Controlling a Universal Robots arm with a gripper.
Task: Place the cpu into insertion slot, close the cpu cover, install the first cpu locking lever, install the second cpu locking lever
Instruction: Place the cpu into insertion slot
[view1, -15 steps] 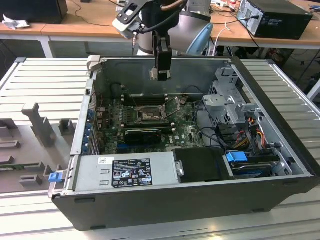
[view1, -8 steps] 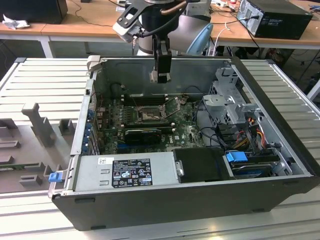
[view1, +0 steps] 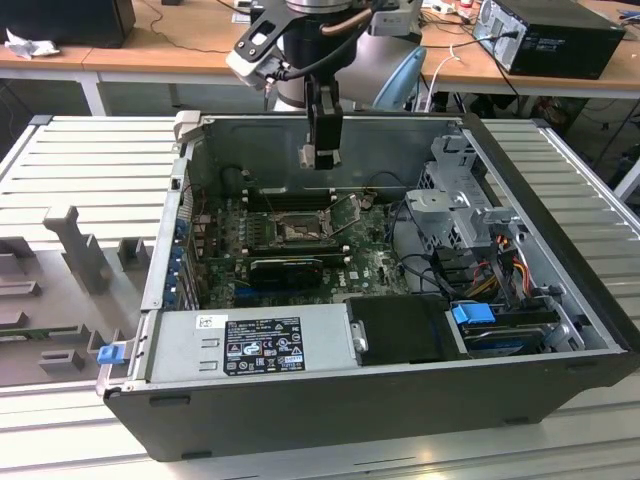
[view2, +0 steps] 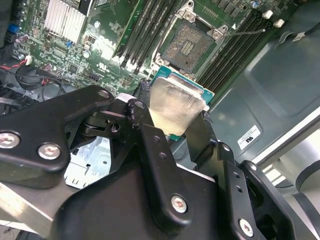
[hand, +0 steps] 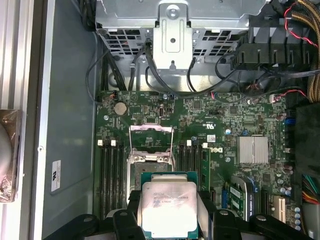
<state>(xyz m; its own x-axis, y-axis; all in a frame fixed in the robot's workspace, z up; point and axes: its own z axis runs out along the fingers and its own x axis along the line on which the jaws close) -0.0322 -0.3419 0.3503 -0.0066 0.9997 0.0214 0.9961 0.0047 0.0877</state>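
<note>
Currently: one gripper (view1: 320, 155) clamps one chip (hand: 167, 210) between two fingers (view2: 150, 145), metal face showing. Chip hangs clear of one socket (hand: 150, 170); socket bare. One cover plate (hand: 151, 128) stands raised.

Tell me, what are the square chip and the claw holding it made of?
The cpu looks metal-topped: a pale, dull silver face with soft reflections, over a green board rim. The gripper clamping it seems matte black metal or hard plastic, with silver screws; the look leaves that open.
</note>
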